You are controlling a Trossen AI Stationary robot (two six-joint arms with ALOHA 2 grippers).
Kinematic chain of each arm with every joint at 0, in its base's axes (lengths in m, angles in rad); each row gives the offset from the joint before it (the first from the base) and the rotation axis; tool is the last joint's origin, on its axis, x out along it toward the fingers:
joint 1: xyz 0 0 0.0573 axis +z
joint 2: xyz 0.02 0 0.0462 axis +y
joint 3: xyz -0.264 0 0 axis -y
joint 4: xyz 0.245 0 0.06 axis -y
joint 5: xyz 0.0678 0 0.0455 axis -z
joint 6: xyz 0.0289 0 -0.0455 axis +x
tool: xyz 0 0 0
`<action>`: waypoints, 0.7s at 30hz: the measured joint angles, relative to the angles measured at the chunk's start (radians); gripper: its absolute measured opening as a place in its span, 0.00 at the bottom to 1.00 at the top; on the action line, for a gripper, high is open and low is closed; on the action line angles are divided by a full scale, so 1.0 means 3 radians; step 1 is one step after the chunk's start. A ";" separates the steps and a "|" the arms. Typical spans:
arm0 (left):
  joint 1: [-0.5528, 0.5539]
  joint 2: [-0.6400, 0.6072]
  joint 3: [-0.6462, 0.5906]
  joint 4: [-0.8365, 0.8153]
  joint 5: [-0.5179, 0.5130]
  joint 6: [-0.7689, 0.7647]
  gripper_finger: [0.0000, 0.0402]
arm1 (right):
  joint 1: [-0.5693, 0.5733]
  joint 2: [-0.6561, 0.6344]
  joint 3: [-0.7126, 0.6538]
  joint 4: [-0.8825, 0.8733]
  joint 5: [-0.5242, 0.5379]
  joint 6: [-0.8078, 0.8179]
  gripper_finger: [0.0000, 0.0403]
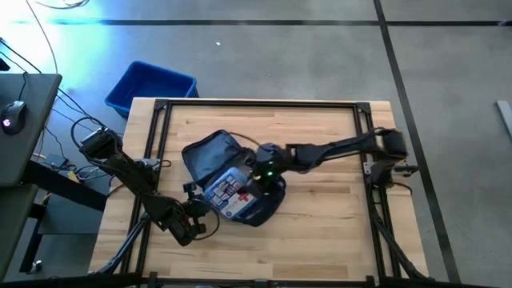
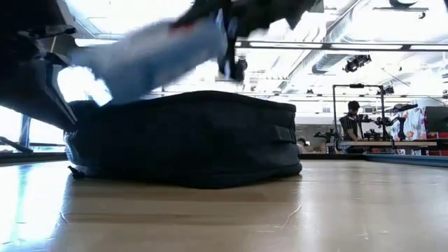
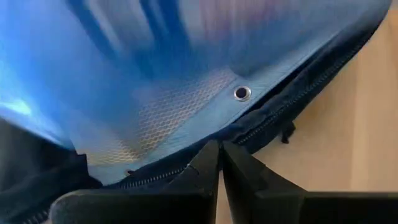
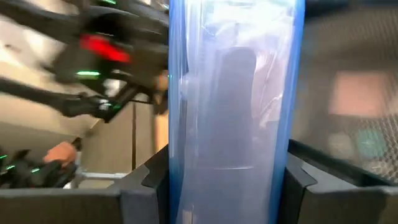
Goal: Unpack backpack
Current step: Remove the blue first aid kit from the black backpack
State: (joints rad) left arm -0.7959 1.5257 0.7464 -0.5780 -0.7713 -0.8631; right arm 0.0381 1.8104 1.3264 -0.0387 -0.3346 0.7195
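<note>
**A:** What is at the left of the table?

**B:** The left gripper [image 1: 202,213], its fingers pressed together on the backpack's [image 1: 214,156] zippered edge. That edge shows just ahead of its fingertips [image 3: 210,163] in the left wrist view. Bare wood lies on the gripper's near side, out to the table [image 1: 320,232] edge.

**A:** And the backpack itself?

**B:** It lies flat mid-table between the two grippers, dark navy, with its opening gaping. A blue plastic pouch [image 1: 230,192] with a red and white label is lifted out of the opening.

**A:** The right arm?

**B:** The right gripper [image 1: 258,178] is above the backpack, its fingers pinching the pouch's blue edge [image 4: 230,124]. Beyond it, open tabletop runs to the right edge.

**A:** The surroundings?

**B:** Pale wood inside a black frame. A blue bin [image 1: 150,88] stands on the floor past the far left corner. A person [image 2: 350,120] is far off at another bench.
</note>
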 joint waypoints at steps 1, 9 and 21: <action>0.0000 0.0000 0.0000 -0.0001 0.0013 0.0001 0.00 | 0.0007 -0.0107 0.0006 -0.0066 0.0092 -0.0042 0.37; -0.0006 0.0000 0.0000 0.0010 0.0125 0.0000 0.00 | -0.0169 -0.0917 0.0007 -0.1386 0.1386 -0.0402 0.37; -0.0010 0.0000 0.0000 0.0032 0.0179 0.0001 0.00 | -0.1331 -0.1165 -0.0189 -0.2974 0.1996 -0.0106 0.37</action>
State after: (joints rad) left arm -0.7990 1.5257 0.7464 -0.5686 -0.7178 -0.8627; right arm -0.3611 1.4609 1.2698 -0.9309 0.2642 0.6877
